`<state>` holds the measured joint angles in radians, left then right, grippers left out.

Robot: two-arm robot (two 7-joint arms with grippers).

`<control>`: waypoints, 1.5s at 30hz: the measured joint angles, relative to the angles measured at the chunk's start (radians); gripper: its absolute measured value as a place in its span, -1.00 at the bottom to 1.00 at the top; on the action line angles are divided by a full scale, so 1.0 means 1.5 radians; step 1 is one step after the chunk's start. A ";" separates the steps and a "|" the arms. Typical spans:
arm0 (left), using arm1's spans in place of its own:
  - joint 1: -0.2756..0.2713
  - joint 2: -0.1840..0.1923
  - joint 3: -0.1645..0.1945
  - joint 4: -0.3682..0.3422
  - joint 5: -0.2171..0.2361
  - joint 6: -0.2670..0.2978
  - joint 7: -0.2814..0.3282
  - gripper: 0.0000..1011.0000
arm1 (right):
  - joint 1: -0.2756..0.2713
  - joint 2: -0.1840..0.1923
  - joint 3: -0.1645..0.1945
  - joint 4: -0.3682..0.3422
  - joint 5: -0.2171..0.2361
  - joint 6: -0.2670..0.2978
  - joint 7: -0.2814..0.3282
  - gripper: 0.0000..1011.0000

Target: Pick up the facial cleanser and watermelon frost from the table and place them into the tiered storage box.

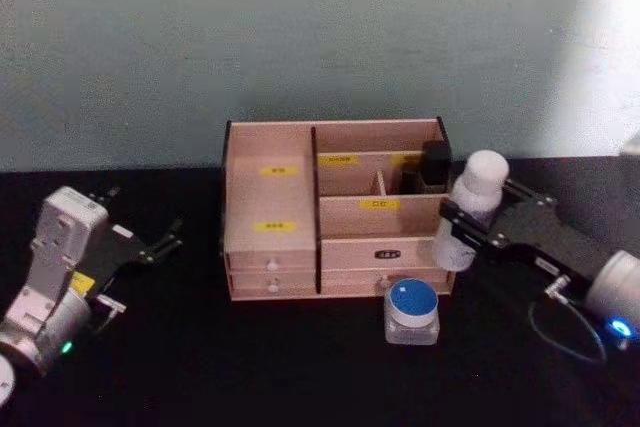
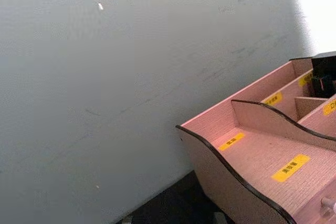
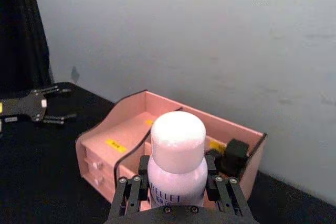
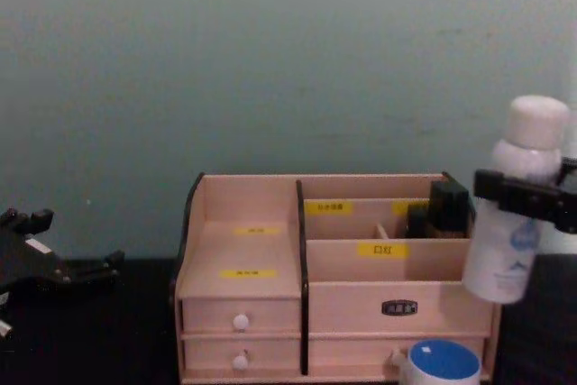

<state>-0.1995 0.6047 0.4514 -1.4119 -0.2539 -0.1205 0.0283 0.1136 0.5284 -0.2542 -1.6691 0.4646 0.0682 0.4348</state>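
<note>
Right pincer [image 1: 466, 225] clamped on facial cleanser [image 1: 481, 181], held above tabletop [image 1: 250, 367] beside right end of tiered storage box [image 1: 270, 212]. Watermelon frost [image 1: 412, 309] on tabletop before box. Left pincer [image 1: 150, 232] parked, fingers apart.

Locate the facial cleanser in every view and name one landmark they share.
Head view: facial cleanser right of centre, in the right gripper, beside the tiered storage box; left gripper idle far left.
Left wrist view: not in it.
Right wrist view: facial cleanser bottom centre.
Chest view: facial cleanser at right edge.
Shared landmark: the tiered storage box.
</note>
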 joint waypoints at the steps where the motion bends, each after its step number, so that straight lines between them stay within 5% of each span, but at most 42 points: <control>1: 0.000 0.000 0.000 0.000 0.000 0.000 0.000 0.98 | 0.013 -0.006 -0.007 0.009 -0.003 -0.001 0.000 0.19; 13: 0.000 0.000 0.000 0.000 0.000 0.000 0.000 0.98 | 0.133 -0.067 -0.062 0.118 -0.042 -0.020 0.001 0.19; 24: 0.000 0.000 0.000 0.000 0.000 0.000 0.000 0.98 | 0.226 -0.122 -0.087 0.228 -0.058 -0.021 0.005 0.19; 45: 0.000 0.000 0.000 0.000 0.000 0.000 0.000 0.98 | 0.316 -0.196 -0.107 0.374 -0.061 -0.043 0.015 0.19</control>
<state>-0.1995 0.6047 0.4514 -1.4120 -0.2539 -0.1205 0.0283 0.5870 0.2351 -0.4147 -1.1077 0.3736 0.0032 0.4580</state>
